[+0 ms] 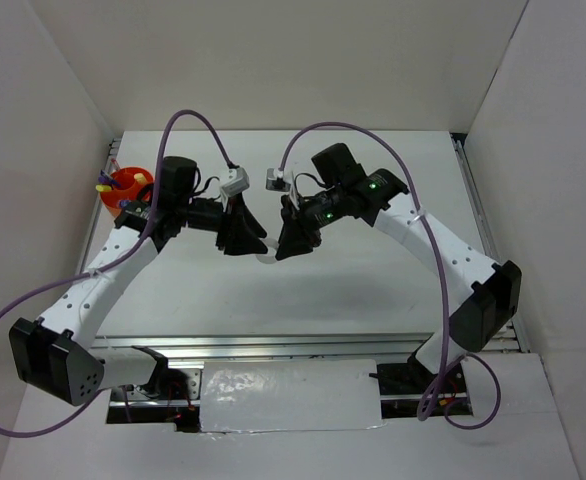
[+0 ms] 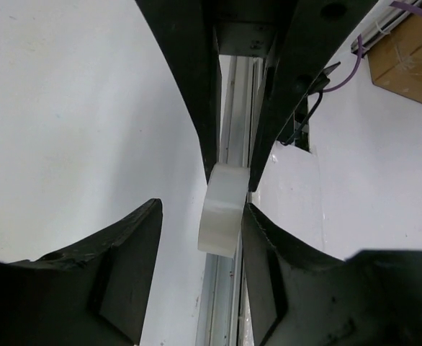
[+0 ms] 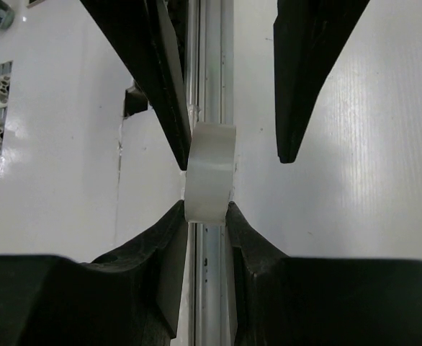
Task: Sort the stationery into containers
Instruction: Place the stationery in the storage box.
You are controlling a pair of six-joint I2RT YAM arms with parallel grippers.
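Observation:
The white tape ring (image 3: 209, 173) hangs above the table's middle, and my right gripper (image 3: 206, 206) is shut on its flat sides. My left gripper (image 2: 201, 205) faces it from the other side, open around the same ring (image 2: 222, 209). One left finger (image 2: 268, 259) touches the ring; the other stands apart from it. From above, the left gripper (image 1: 257, 247) and right gripper (image 1: 281, 250) meet tip to tip, with a sliver of the ring (image 1: 267, 257) showing between them. The orange-red cup (image 1: 126, 190) stands at the far left with purple and yellow stationery inside.
White walls enclose the table on three sides. An aluminium rail (image 1: 303, 346) runs along the near edge. Purple cables loop over both arms. A cardboard box (image 2: 407, 50) lies beyond the table in the left wrist view.

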